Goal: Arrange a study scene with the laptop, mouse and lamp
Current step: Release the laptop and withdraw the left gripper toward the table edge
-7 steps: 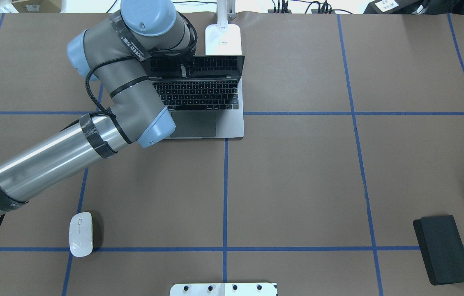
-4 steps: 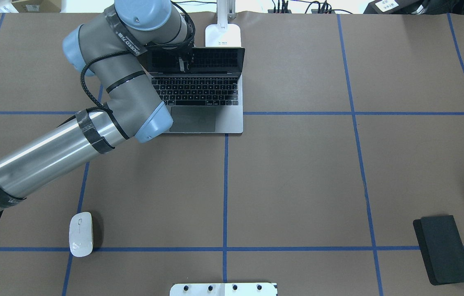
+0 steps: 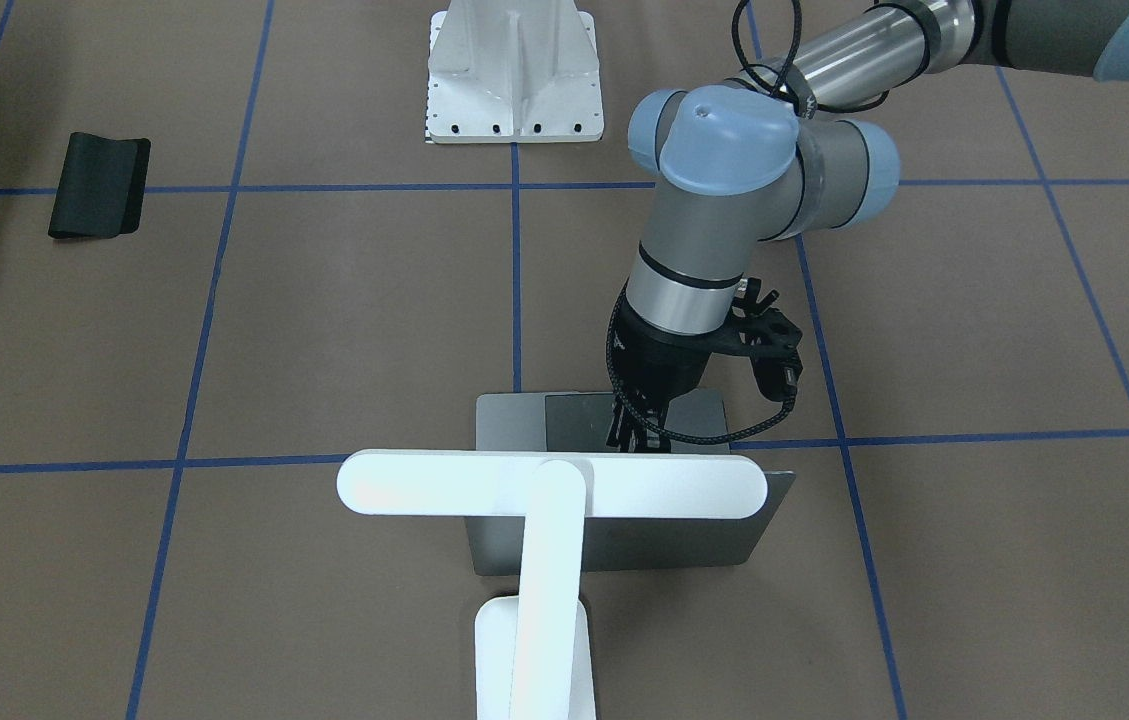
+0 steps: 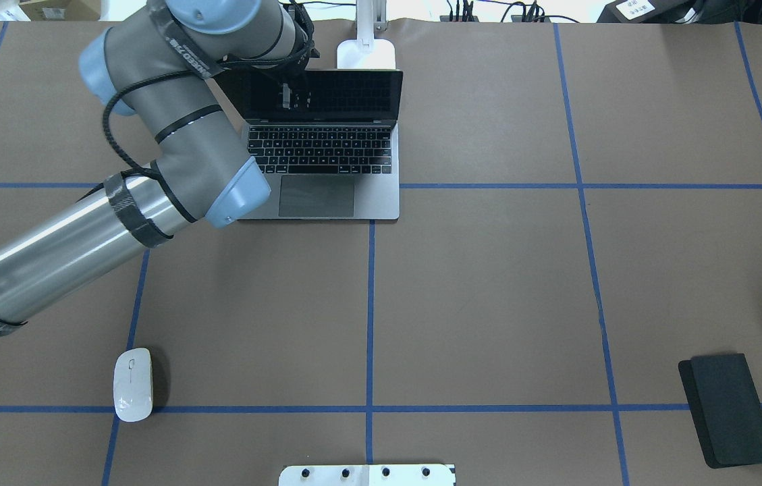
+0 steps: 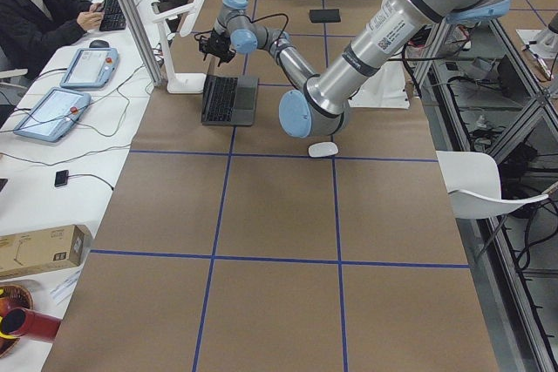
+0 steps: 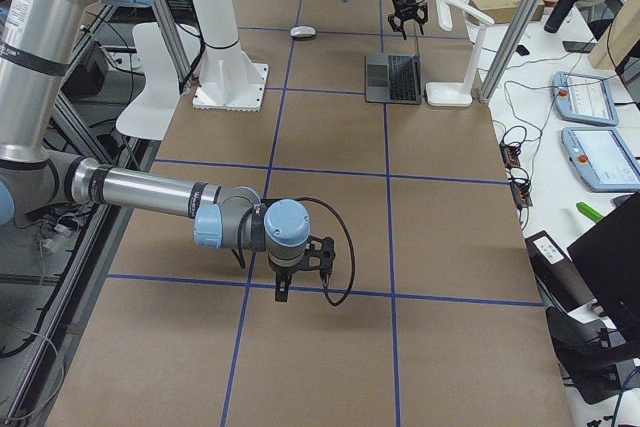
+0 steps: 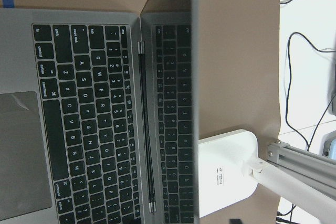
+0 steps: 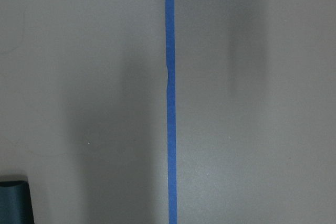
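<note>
The grey laptop (image 4: 333, 196) stands open at the back middle of the table, keys and trackpad showing; its lid back faces the front-facing view (image 3: 614, 545). My left gripper (image 4: 293, 98) hangs in front of the dark screen near its top edge, fingers apart and empty; the left wrist view looks down along the lid edge onto the keys (image 7: 94, 114). The white lamp stands just behind the lid, base (image 4: 366, 55) and bar head (image 3: 554, 485). The white mouse (image 4: 133, 385) lies at the near left. My right gripper (image 6: 283, 287) hovers low over bare table; it is fully open.
A flat black mat (image 4: 728, 408) lies at the near right; its corner shows in the right wrist view (image 8: 13, 200). The white bolted pedestal (image 3: 514, 75) stands at the robot's edge. Blue tape lines grid the brown table. An operator sits beyond the far edge.
My left gripper moved toward the table's back, and the laptop lid swung further open with it. The laptop slid slightly toward the lamp. The mouse and mat stayed put.
</note>
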### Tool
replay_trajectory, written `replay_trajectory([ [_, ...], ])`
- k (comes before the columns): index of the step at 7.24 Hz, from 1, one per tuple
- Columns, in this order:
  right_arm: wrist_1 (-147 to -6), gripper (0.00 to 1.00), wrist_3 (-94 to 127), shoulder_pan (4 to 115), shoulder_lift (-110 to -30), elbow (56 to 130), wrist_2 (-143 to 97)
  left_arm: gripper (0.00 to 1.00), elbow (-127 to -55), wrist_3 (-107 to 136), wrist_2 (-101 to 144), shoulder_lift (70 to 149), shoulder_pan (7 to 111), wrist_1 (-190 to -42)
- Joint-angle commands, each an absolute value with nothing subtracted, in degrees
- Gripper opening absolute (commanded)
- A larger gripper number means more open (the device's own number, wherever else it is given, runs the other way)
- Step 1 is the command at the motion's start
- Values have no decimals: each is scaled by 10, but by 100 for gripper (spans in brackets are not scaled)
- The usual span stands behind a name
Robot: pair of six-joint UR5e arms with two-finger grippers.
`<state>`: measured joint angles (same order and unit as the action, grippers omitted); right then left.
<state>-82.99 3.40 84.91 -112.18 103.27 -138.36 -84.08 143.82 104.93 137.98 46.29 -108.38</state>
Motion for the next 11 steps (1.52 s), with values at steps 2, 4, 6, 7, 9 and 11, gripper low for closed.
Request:
replay_trajectory([
  [2,-827,100,40,849,-1114,1034,-1396,100,-1058,1252,1178,1200,508,-1073],
  [4,-828,100,113,849,-1107,1020,-1445,100,-1155,1069,1261,1093,551,-1045],
  [6,-825,100,143,849,-1104,999,-1481,100,-1165,924,1357,1064,608,-1040],
  [7,-825,100,139,838,-1104,979,-1483,100,-1178,865,1391,1042,630,-1041],
  [9,-825,100,105,784,-1106,960,-1550,100,-1197,725,1407,982,632,-1042],
  [11,-824,100,105,731,-1111,960,-1572,100,-1196,659,1407,951,632,-1063],
])
